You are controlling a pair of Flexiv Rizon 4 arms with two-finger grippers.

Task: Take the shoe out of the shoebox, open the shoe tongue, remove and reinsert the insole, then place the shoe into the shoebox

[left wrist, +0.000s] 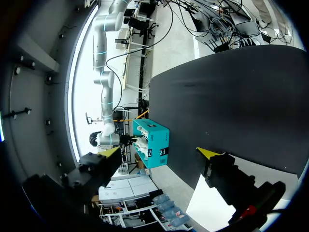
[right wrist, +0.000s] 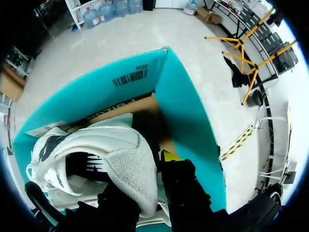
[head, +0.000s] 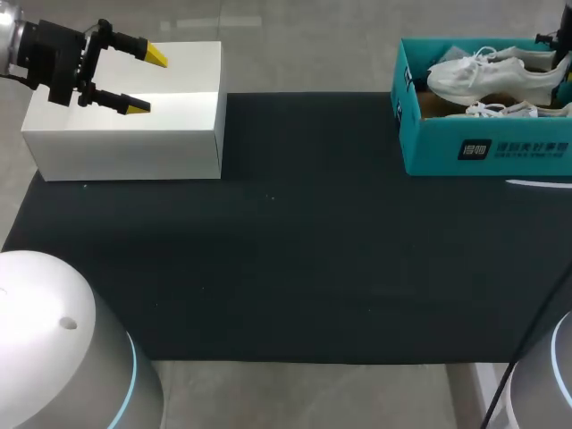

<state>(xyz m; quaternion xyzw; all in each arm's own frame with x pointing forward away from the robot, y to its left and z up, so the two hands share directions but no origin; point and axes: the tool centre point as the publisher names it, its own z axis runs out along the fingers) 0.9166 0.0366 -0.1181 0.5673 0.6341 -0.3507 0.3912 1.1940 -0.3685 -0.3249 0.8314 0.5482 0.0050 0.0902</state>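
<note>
A teal shoebox (head: 487, 147) stands open at the table's far right, with a white shoe (head: 492, 76) raised over a second white shoe (head: 511, 110) inside it. In the right wrist view, my right gripper (right wrist: 145, 176) is shut on the padded heel collar of the upper shoe (right wrist: 96, 140), one finger inside the shoe and one outside, within the box walls (right wrist: 188, 106). Little of that gripper (head: 561, 55) shows at the head view's right edge. My left gripper (head: 147, 82) hangs open and empty above a white box (head: 125, 134) at the far left.
A black mat (head: 295, 250) covers the table between the white box and the shoebox. In the left wrist view, the shoebox (left wrist: 157, 145) lies far ahead of the open left gripper (left wrist: 159, 152), and the white box (left wrist: 212, 212) is beneath it.
</note>
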